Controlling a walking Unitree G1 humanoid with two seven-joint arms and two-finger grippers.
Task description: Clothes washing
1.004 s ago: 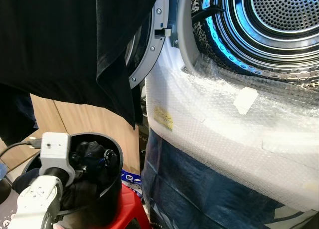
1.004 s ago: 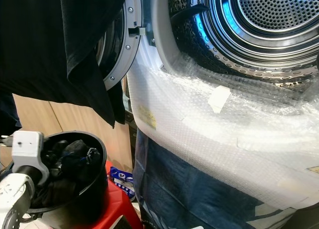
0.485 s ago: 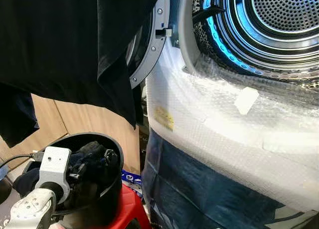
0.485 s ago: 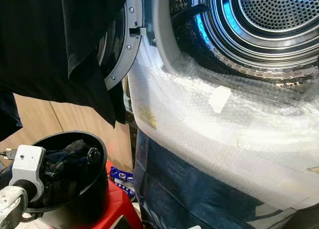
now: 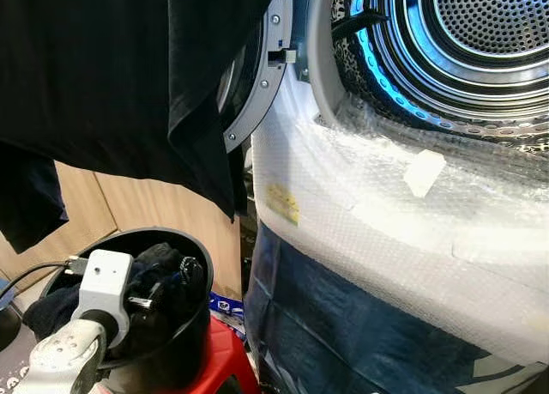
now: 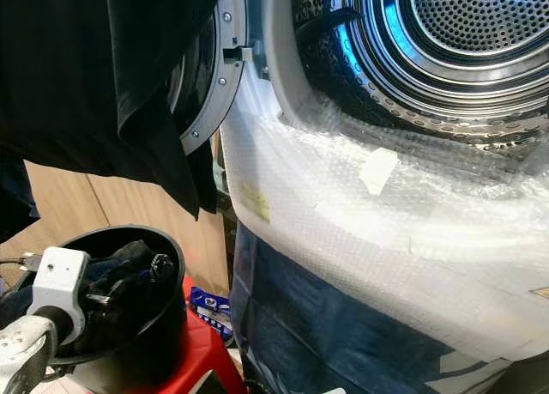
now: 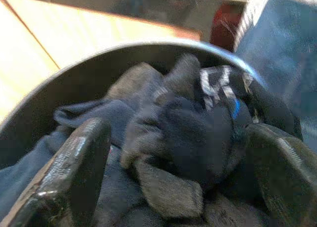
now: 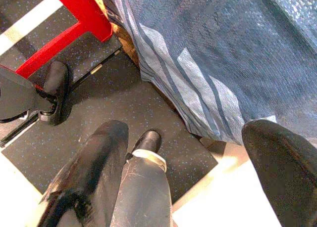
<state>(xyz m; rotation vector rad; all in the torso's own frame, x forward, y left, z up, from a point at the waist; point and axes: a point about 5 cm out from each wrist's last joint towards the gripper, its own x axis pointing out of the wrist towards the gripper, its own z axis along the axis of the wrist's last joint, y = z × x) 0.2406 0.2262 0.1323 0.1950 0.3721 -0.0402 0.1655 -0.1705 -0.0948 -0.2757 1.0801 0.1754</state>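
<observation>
Now our left gripper (image 7: 173,153) has sunk into the bin (image 5: 193,342), fingers spread around the clothes (image 7: 193,133) (nothing gripped yet). Next we'd close and lift toward the drum (image 5: 463,42), far right.

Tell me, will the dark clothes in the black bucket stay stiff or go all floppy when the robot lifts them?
Probably floppy: the dark clothes lie crumpled in soft folds inside the black bucket. They look tangled, so lifting one may drag others along. The open left gripper hovers over them.
</observation>
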